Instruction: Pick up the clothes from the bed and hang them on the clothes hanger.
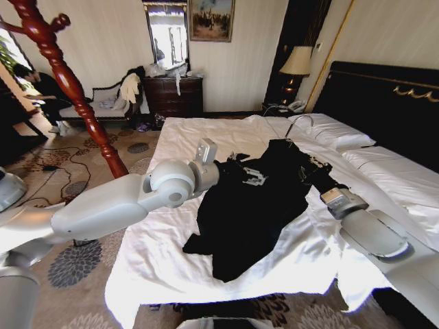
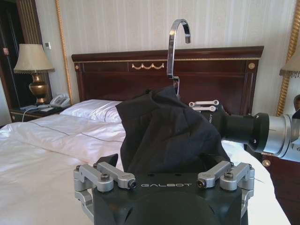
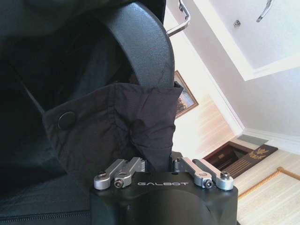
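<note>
Black coat [image 1: 250, 205] is held up over the bed [image 1: 171, 247], collar partly lifted, silver hook [image 2: 177, 44] upright above it. Right gripper sits at the collar, fingertips buried in fabric; it pinches a fold [image 3: 150, 136], left gripper is open and empty. Coat stand [image 1: 65, 82] cut off at the frame's top left.

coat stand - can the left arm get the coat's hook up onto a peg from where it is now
Probably not yet. The coat stand rises behind the left arm, while the left gripper is at the black coat over the bed, with the hook pointing away.
</note>
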`<state>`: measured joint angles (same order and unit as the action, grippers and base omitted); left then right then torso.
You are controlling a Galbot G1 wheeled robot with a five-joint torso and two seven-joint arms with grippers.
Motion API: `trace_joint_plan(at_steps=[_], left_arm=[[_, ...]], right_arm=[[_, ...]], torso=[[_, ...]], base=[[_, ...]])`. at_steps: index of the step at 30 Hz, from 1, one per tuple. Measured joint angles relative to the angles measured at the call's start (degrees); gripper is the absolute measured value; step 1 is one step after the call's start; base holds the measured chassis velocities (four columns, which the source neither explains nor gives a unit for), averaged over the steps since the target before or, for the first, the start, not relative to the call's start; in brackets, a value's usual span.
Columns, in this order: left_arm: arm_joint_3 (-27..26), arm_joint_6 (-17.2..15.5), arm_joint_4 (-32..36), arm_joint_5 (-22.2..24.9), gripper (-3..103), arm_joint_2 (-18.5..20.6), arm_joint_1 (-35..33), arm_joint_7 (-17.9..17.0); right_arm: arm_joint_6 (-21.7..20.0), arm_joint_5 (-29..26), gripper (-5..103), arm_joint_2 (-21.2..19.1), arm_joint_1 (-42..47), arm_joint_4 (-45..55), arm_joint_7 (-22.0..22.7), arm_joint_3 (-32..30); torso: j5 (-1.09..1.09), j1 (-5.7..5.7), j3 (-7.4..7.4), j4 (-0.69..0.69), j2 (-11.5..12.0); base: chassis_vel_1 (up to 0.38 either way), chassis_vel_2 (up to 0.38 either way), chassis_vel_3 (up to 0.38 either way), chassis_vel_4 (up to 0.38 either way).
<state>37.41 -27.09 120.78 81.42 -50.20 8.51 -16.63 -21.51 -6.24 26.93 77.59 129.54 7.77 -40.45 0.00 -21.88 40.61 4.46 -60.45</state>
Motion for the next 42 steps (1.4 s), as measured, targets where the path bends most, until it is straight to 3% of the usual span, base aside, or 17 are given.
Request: trace_joint_plan(at_steps=[3,8,14,16,20,21,26,29,38,41,42], left_arm=[[0.11,0.04,-0.36,-0.04,102,-0.46,-0.01,-0.31],[0.43,0.30,-0.76,-0.03,96,-0.76,0.12,-1.01],[0.69,0.98,-0.18,0.30,70,-0.41,-0.25,-2.06],[0.73,1.07,-0.09,0.23,70,-0.26,-0.43,-2.07],[0.79,1.20,0.42,0.25,48,0.32,-1.23,-1.94],[0.79,1.20,0.42,0.25,48,0.32,-1.23,-1.94],[0.79,1.32,0.86,0.56,26,0.73,-1.86,-1.80],[0.76,1.31,0.93,0.76,22,0.61,-1.91,-1.76],[0.42,1.80,0.83,0.23,22,0.27,-3.11,-1.88],[0.28,2.26,0.42,-0.44,22,0.11,-3.38,-2.14],[0.20,2.48,0.26,-1.21,20,-0.11,-3.40,-2.63]], right_arm=[[0.10,0.09,21,-0.04,0.20,0.18,-0.02,-0.07],[-0.04,-0.11,21,-0.05,0.52,0.73,-0.01,-0.05],[-0.10,-0.11,21,0.38,0.71,0.71,-0.02,0.09],[-0.10,-0.11,21,0.43,0.71,0.71,-0.02,0.12],[0.41,1.04,21,1.02,0.55,0.30,-0.03,0.15],[0.41,1.04,21,1.02,0.55,0.30,-0.03,0.15],[0.75,1.44,21,0.96,0.53,0.01,-0.05,0.15],[0.81,1.50,21,0.86,0.63,0.00,-0.06,0.18],[0.81,2.15,18,0.86,1.27,0.17,-0.07,0.35],[0.96,2.16,20,0.97,1.46,0.39,-0.06,0.35],[1.10,2.13,26,1.00,1.46,0.60,-0.10,0.35]], torso=[[0.00,0.00,0.00,0.01,0.00],[0.00,0.00,0.00,-0.01,0.00],[0.00,0.00,0.00,0.01,0.00],[0.00,0.00,0.00,0.00,0.00],[0.00,0.00,0.00,0.01,0.00],[0.00,0.00,0.00,0.01,0.00],[0.00,0.00,0.00,-0.01,0.00],[0.00,0.00,0.00,0.01,0.00],[0.00,0.00,0.00,0.01,0.00],[0.00,0.00,0.00,0.01,0.00],[-0.01,0.00,0.00,0.00,0.00]], base=[[0.000,0.000,0.000,0.000],[0.000,0.000,0.000,0.000],[0.000,0.000,0.000,0.000],[0.000,0.000,0.000,0.000],[0.000,0.000,0.000,0.000],[0.000,0.000,0.000,0.000],[0.000,0.000,0.000,0.000],[0.000,0.000,0.000,0.000],[0.000,0.000,0.000,0.000],[0.000,0.000,0.000,0.000],[0.000,0.000,0.000,0.000]])
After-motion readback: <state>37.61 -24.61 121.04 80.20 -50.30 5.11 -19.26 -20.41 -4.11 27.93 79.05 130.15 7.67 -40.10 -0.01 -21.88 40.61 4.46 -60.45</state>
